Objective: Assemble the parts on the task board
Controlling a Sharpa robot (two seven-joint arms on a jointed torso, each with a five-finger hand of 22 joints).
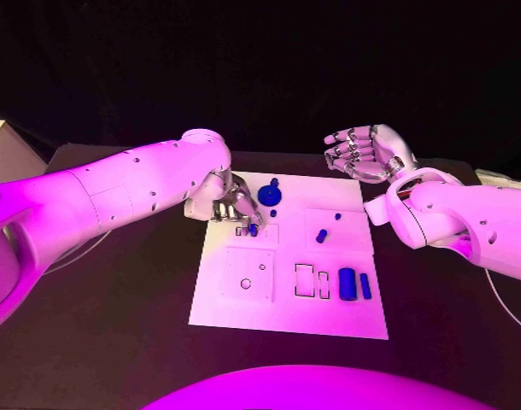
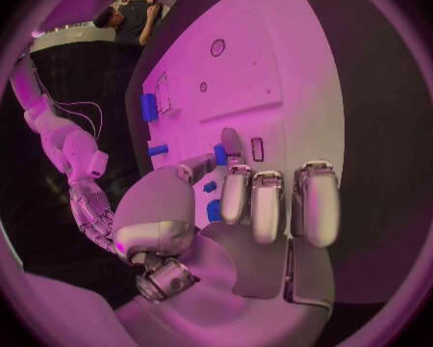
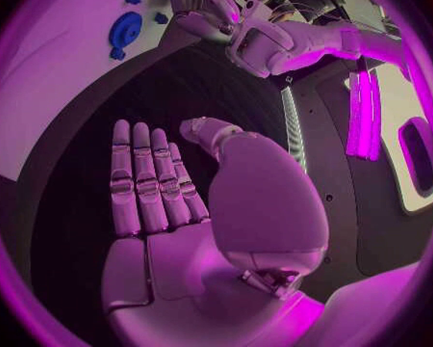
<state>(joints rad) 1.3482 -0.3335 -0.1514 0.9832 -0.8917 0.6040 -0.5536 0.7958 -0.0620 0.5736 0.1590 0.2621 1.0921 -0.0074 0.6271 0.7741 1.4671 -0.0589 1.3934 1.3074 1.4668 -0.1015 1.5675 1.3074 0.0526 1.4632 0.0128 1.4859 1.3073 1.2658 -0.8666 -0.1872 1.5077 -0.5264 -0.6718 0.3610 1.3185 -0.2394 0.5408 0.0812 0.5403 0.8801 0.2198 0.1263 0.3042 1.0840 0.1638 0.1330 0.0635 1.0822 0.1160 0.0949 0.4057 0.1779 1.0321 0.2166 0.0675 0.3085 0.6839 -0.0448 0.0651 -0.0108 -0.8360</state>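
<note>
1. Board (image 1: 288, 320): a white plate in the middle of the black table (image 1: 113, 342), with outlined recesses across its surface; no writing or label on it can be read.
2. Left hand (image 1: 230, 207): reaches over the board's far left part with its fingers pointing down. In the left wrist view the thumb and a fingertip (image 2: 231, 143) pinch a small blue peg (image 2: 220, 154) held just above the board.
3. Right hand (image 1: 361, 154): raised above the table beyond the board's far right corner, palm showing, fingers close together and lightly bent, grasping nothing. The right wrist view shows its fingers (image 3: 144, 181) lying side by side over the dark table.
4. Round blue disc (image 1: 269, 196): lies on the board's far part, just beside the left hand, with a small blue piece (image 1: 273, 213) near it.
5. Short blue pin (image 1: 321, 236): lies near the board's middle, tilted.
6. Blue cylinder (image 1: 347, 283) and thin blue bar (image 1: 365, 286): lie side by side at the board's right edge, next to two rectangular slots (image 1: 305, 280).
7. Square plate outline with a small hole (image 1: 247, 283): occupies the board's near left part.
</note>
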